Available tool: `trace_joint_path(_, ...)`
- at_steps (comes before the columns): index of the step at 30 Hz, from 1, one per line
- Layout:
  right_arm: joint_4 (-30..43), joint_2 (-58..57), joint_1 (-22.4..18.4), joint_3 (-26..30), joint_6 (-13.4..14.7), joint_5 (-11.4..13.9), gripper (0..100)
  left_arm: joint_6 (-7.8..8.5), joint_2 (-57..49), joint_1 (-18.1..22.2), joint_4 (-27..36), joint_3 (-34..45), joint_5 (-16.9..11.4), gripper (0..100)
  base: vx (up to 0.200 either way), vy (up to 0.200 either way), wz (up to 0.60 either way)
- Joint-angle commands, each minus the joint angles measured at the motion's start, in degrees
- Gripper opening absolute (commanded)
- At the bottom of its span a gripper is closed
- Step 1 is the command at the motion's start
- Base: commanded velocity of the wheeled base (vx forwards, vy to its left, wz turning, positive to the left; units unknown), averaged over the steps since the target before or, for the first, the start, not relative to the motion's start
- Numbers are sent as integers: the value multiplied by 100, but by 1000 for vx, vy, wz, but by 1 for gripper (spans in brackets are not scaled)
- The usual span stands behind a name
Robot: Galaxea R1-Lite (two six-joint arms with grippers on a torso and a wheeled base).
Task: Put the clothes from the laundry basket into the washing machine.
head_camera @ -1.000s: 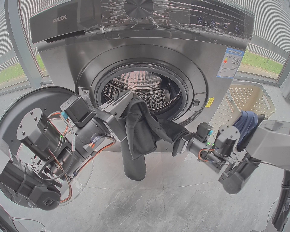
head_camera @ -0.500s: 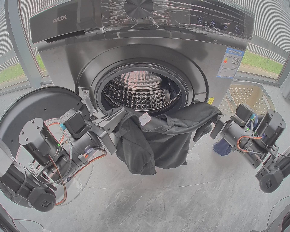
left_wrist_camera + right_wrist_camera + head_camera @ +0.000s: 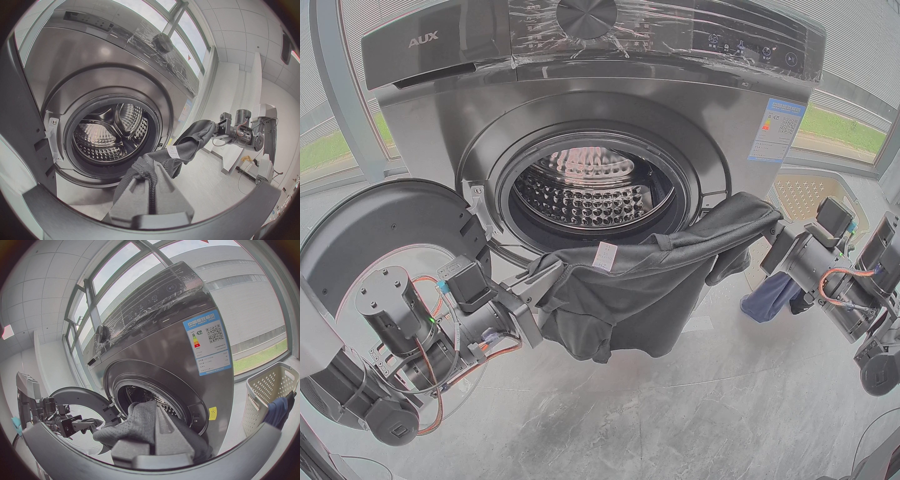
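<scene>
Black shirt [image 3: 650, 281] hangs stretched between both claws, just in front of and below the drum mouth [image 3: 594, 187] of the washing machine [image 3: 675, 106]. One end is clamped in the left claw [image 3: 550, 275], the other in the right claw [image 3: 773, 230], which sits higher. Long axis runs across the opening, not into it. Next move likely needs both ends pushed forward over the rim; left looks nearer. Blue garment [image 3: 772, 297] hangs off the laundry basket [image 3: 809, 194].

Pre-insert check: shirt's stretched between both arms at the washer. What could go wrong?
1. The shirt spans past the right edge of the drum opening; it may snag the rim.
2. Its hem hangs low and could end up outside.
3. The blue garment hanging off the basket might catch the right arm.
</scene>
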Motion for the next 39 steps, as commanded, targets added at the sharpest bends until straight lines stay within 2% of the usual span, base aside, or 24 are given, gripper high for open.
trace_joint_path(1,38,-132,-46,9,10,-2,0,7,19,127,-3,-41,-76,0,0,0,0)
trace_joint_path(7,29,-106,-28,18,28,-2,0,16,-60,144,-3,73,-120,0,0,0,0)
trace_joint_path(12,20,-88,68,18,54,-2,0,-2,80,-128,-3,337,-120,0,0,0,0)
trace_joint_path(16,29,-97,226,18,63,-46,0,104,652,-269,-3,486,-120,0,0,0,0)
trace_joint_path(20,47,-97,385,44,63,-46,0,113,1021,-278,-3,293,-155,0,0,0,0)
trace_joint_path(23,91,-27,552,238,54,-11,0,77,1486,-198,-3,-305,-331,0,0,0,0)
trace_joint_path(28,73,412,640,238,45,-2,0,69,1926,-84,-12,-612,-331,0,0,0,0)
trace_joint_path(37,73,1063,683,-562,54,-11,0,34,2453,48,-12,-1122,-331,0,0,0,0)
trace_joint_path(38,64,1116,683,-668,54,-2,0,25,2515,56,-12,-1140,-331,100,0,0,0)
trace_joint_path(39,64,1151,692,-738,54,-11,0,7,2559,65,-12,-1157,-331,100,0,0,0)
